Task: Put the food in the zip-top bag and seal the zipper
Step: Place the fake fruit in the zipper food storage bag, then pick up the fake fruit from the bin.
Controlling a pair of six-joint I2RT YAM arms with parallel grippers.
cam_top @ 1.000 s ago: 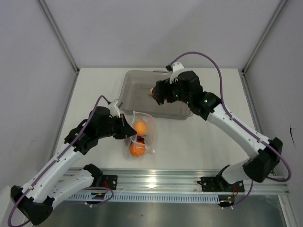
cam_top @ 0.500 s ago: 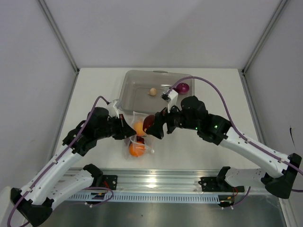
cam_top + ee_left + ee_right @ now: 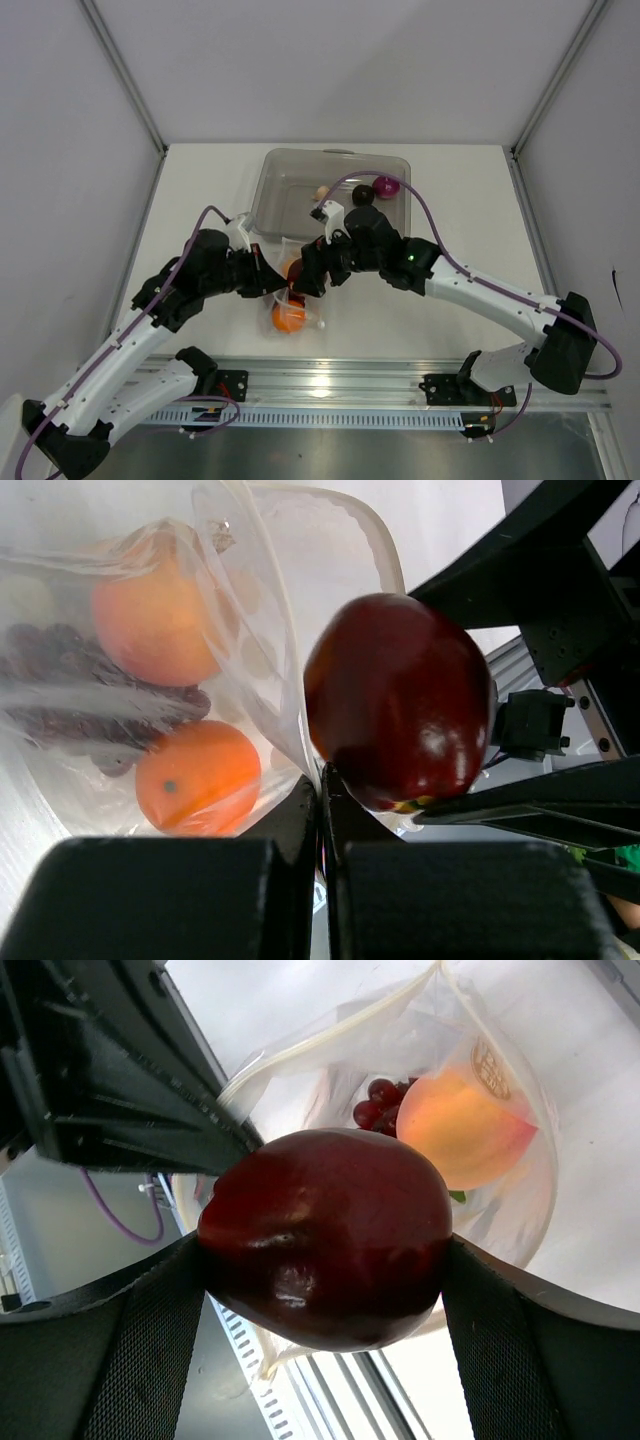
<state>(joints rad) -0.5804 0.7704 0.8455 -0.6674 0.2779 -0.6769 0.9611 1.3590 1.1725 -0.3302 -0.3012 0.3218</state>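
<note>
The clear zip-top bag (image 3: 300,298) lies near the table's front with its mouth held up and open. My left gripper (image 3: 268,281) is shut on the bag's mouth edge (image 3: 300,735), where the thin zipper strip (image 3: 372,542) runs. An orange (image 3: 196,777), a peach (image 3: 150,610) and dark red grapes (image 3: 55,685) lie inside the bag. My right gripper (image 3: 325,1260) is shut on a dark red fruit (image 3: 325,1235) and holds it right at the bag's mouth (image 3: 330,1030), beside the left fingers. The same fruit (image 3: 400,705) fills part of the left wrist view.
A translucent grey tray (image 3: 290,175) stands behind the bag. In it lie a beige bulb (image 3: 322,192), a blackish fruit (image 3: 362,196) and a purple ball (image 3: 386,186). A metal rail (image 3: 400,385) runs along the near edge.
The right arm has carried the dark red fruit from over the tray down and left to the bag's mouth. My left gripper has kept its hold on the bag edge.
</note>
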